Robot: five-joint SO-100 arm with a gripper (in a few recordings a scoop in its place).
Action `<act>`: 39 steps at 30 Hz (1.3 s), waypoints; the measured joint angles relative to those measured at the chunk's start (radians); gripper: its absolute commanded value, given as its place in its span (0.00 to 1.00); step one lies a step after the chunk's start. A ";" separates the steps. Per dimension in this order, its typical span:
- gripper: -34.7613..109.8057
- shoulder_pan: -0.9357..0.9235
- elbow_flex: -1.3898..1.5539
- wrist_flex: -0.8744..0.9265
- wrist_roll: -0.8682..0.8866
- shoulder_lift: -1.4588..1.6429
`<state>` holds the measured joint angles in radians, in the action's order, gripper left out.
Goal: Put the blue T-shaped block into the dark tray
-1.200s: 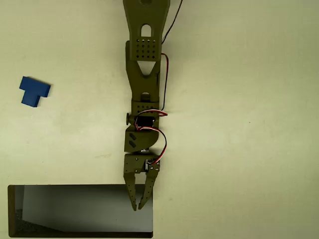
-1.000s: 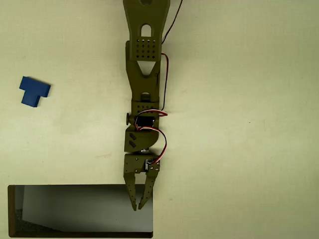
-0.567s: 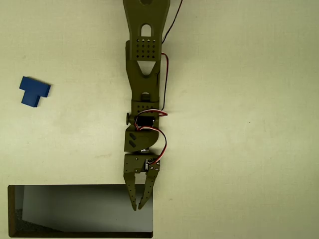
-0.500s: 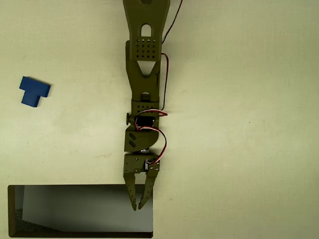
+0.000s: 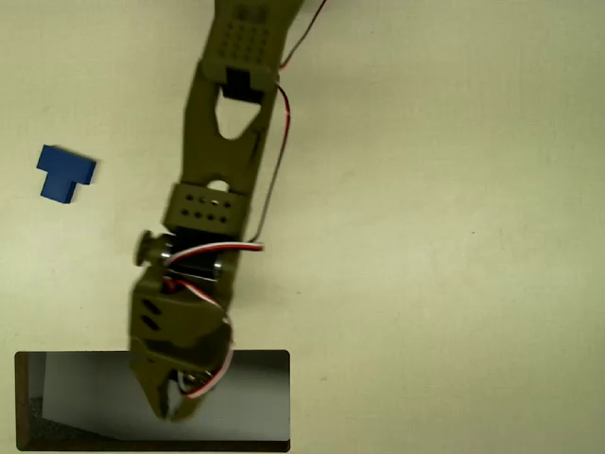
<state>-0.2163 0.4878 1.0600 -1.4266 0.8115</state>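
Note:
The blue T-shaped block (image 5: 65,174) lies flat on the pale table at the far left, well apart from the arm. The dark tray (image 5: 274,402) sits at the bottom left, with a thin dark rim and a grey inside. My olive-green arm reaches down from the top and slants to the lower left. Its gripper (image 5: 168,409) hangs over the middle of the tray, pointing down the picture. Nothing shows between its fingers. Red and white wires cover part of the jaws, so their gap is unclear.
The arm's links and a red cable (image 5: 271,180) cross the middle of the table from the top edge. The pale tabletop (image 5: 454,236) stretches bare to the right of the arm. The tray's lower rim runs close to the picture's bottom edge.
The arm has swung left in the picture and looks larger, as if raised. The gripper moved from the tray's right end to over its middle. Block and tray have not moved.

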 measured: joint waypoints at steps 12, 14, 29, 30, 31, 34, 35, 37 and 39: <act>0.24 -0.546 1.261 -0.078 -0.954 0.767; 0.24 -0.663 1.278 -0.181 -1.149 0.738; 0.24 -0.819 1.023 -0.565 -1.405 0.252; 0.24 -0.802 1.022 -0.572 -1.388 0.239; 0.24 -0.782 1.022 -0.575 -1.371 0.233; 0.24 -0.727 1.028 -0.580 -1.319 0.233; 0.24 -0.707 1.039 -0.583 -1.302 0.235; 0.24 -0.667 1.069 -0.606 -1.253 0.233; 0.24 -0.629 1.101 -0.652 -1.204 0.233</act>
<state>-0.8452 1.5892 0.4080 -2.6308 1.0446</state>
